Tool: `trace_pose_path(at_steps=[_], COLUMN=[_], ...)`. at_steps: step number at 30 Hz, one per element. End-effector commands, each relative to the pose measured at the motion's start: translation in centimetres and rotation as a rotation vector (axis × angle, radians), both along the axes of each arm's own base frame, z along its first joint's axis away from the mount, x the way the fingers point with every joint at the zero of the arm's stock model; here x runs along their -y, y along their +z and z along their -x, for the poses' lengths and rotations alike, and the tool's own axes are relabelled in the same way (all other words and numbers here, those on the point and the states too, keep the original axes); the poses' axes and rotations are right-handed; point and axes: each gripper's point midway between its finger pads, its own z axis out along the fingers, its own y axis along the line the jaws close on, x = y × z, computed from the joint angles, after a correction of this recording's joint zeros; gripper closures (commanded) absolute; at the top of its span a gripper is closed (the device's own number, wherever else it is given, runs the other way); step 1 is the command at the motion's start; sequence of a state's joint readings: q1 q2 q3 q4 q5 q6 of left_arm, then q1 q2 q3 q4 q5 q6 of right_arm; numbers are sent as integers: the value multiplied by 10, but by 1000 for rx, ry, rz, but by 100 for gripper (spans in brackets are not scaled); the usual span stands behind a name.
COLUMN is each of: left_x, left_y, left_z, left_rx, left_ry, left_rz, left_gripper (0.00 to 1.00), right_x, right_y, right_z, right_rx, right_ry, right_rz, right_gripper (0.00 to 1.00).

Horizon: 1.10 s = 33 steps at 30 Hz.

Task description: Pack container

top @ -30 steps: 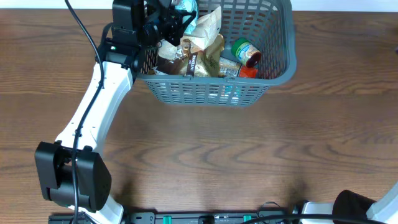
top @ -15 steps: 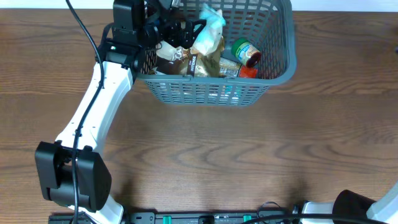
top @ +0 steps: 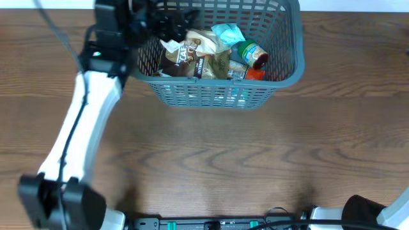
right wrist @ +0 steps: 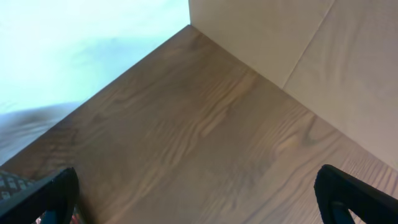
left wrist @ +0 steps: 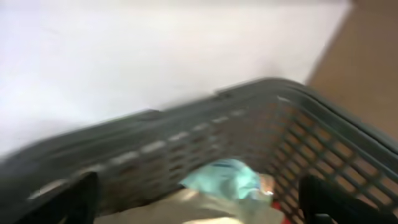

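Note:
The container [top: 217, 96], a dark grey slotted basket, stands at the table's far edge. Inside lie brown and tan packets [top: 192, 56], a teal packet [top: 227, 32] on top of them, a green-lidded jar [top: 251, 52] and a red item [top: 255, 74]. My left gripper [top: 171, 22] hovers open over the basket's left end, nothing between its fingers. The blurred left wrist view shows the basket wall [left wrist: 155, 146] and the teal packet [left wrist: 225, 180] below the open left gripper [left wrist: 199, 202]. In the right wrist view my right gripper [right wrist: 199, 199] stands open over bare wood.
The brown wooden table [top: 243, 160] stretches in front of the basket. The left arm [top: 83, 121] runs up the left side from its base [top: 57, 204]. The right arm's base [top: 374, 214] sits at the bottom right corner. A light wall [right wrist: 311, 50] borders the table.
The left gripper opened and let go of the teal packet, which dropped onto the packets in the basket. The left arm has pulled back to the left. Right arm unmoved.

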State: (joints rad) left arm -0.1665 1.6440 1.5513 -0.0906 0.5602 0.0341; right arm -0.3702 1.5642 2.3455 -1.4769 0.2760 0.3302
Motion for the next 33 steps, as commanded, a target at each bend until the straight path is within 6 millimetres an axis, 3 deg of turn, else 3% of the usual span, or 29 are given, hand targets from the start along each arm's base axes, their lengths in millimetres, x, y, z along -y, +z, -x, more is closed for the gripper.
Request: trace_pose_path(at_steps=[1,8,13,18,33], left_x=[-60,-193,-259,-279,-277], left_y=[50,40,26,22,8], left_z=[5,27,48,54,60], left_rx=[92,-26,-113,-133,-195], left_ry=[233,691,866,911,905], left_rz=[-33,-144,-177,-178,-192], left_gripper=[1,1,2,1,1], right_x=[3,3,3,3,3], right_y=[-2,-2,-2,-2,-2], right_z=[0,0,0,0,0], right_rx=[2,2,2,2,2], right_ry=[-16,-17,-17,-17,-17], right_rz=[-10,-10,-10,-10,-10], right_gripper=[1,1,1,1,1])
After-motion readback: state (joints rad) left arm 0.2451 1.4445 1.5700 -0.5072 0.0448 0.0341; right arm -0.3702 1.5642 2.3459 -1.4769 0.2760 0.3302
